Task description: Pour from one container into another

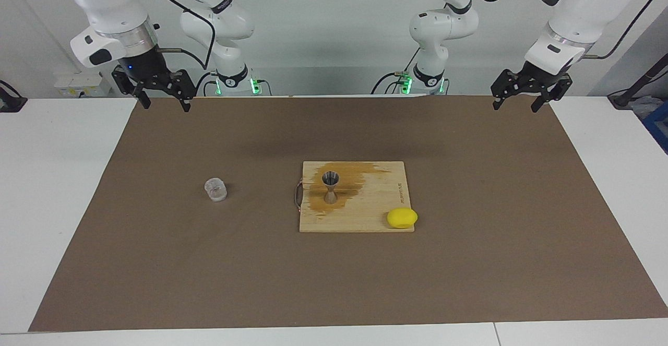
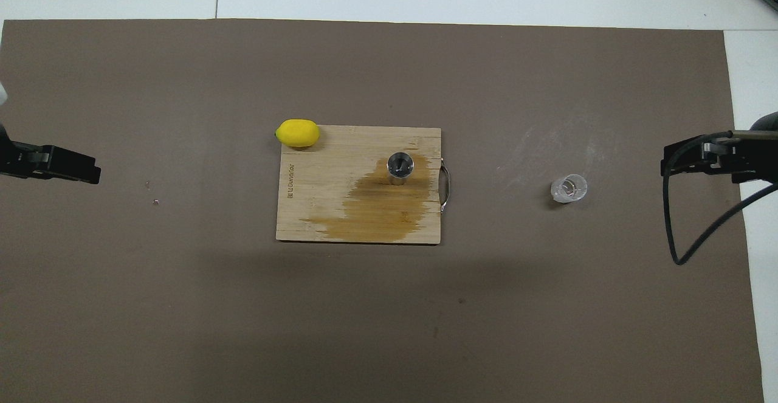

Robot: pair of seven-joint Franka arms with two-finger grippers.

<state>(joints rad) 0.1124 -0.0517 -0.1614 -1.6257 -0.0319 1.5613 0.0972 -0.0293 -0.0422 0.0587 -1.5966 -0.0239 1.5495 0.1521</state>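
The clear cup (image 1: 215,189) stands upright on the brown mat toward the right arm's end of the table; it also shows in the overhead view (image 2: 569,189). The metal jigger (image 1: 330,187) stands upright on a wooden board (image 1: 344,222) at mid-table, and it shows from above in the overhead view (image 2: 400,168). My right gripper (image 1: 163,102) is open and empty, raised over the mat's end at the right arm's side. My left gripper (image 1: 516,105) is open and empty, raised over the mat's end at the left arm's side. Both are well apart from the cup and jigger.
A dark wet stain (image 2: 383,208) spreads on the board (image 2: 340,154) around the jigger. A yellow lemon (image 1: 402,218) sits at the board's corner farther from the robots, toward the left arm's end. The brown mat (image 1: 469,262) covers most of the white table.
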